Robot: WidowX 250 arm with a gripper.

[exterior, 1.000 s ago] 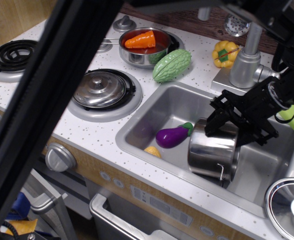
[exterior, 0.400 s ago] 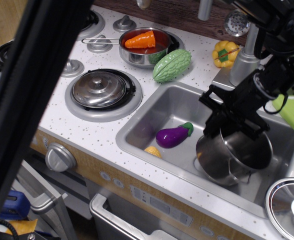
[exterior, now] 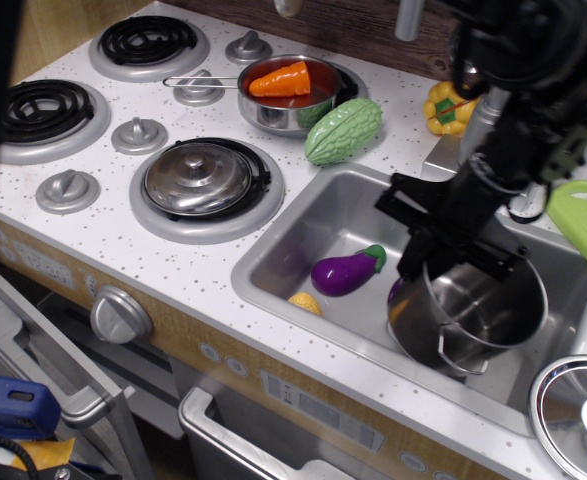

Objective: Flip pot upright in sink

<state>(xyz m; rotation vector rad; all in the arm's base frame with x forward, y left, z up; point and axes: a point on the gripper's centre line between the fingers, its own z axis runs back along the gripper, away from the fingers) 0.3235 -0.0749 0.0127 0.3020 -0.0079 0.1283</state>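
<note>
The shiny steel pot (exterior: 473,322) stands nearly upright, mouth up, in the right part of the grey sink (exterior: 338,215). A wire loop handle shows on its near side. My black gripper (exterior: 423,262) reaches down from the upper right and sits at the pot's far-left rim, seemingly shut on it. The fingertips are partly hidden against the pot's dark inside. The pot's inside looks empty.
A purple eggplant (exterior: 345,272) and a small yellow item (exterior: 306,302) lie in the sink left of the pot. The faucet (exterior: 488,120) stands behind. A steel lid (exterior: 583,410) lies at the front right, a green board (exterior: 585,215) at the right.
The pot has gone from lying on its side to standing mouth up. My gripper turned with it and shifted slightly left. The dark bar across the view has moved off to the left.
</note>
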